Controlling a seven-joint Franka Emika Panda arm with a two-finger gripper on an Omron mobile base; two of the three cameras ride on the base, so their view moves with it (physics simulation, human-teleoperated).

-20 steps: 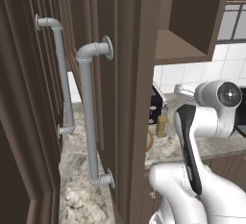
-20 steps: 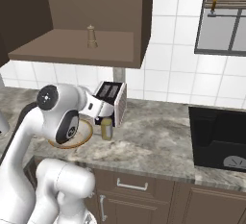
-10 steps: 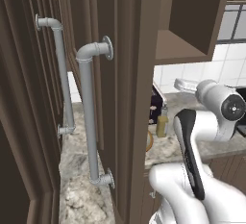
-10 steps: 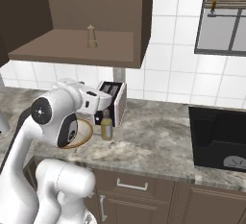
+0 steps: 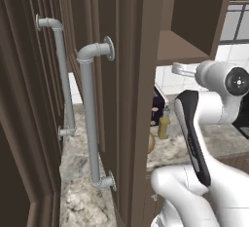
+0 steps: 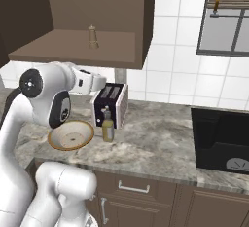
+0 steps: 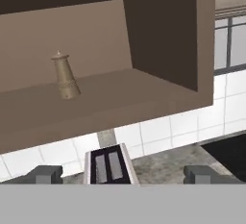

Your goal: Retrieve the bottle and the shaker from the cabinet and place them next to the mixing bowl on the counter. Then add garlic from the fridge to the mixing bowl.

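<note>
The shaker [image 6: 91, 36] stands upright on the shelf of the open cabinet [image 6: 116, 7], its long axis vertical and its narrow top pointing up, while the bottle [image 6: 107, 125] stands upright on the counter [image 6: 155, 143], neck up, between the mixing bowl [image 6: 71, 135] and the toaster [image 6: 112, 105]. The gripper [image 7: 123, 174] sits below the shelf with its fingers spread wide and nothing between them, facing the shaker and the toaster beneath.
</note>
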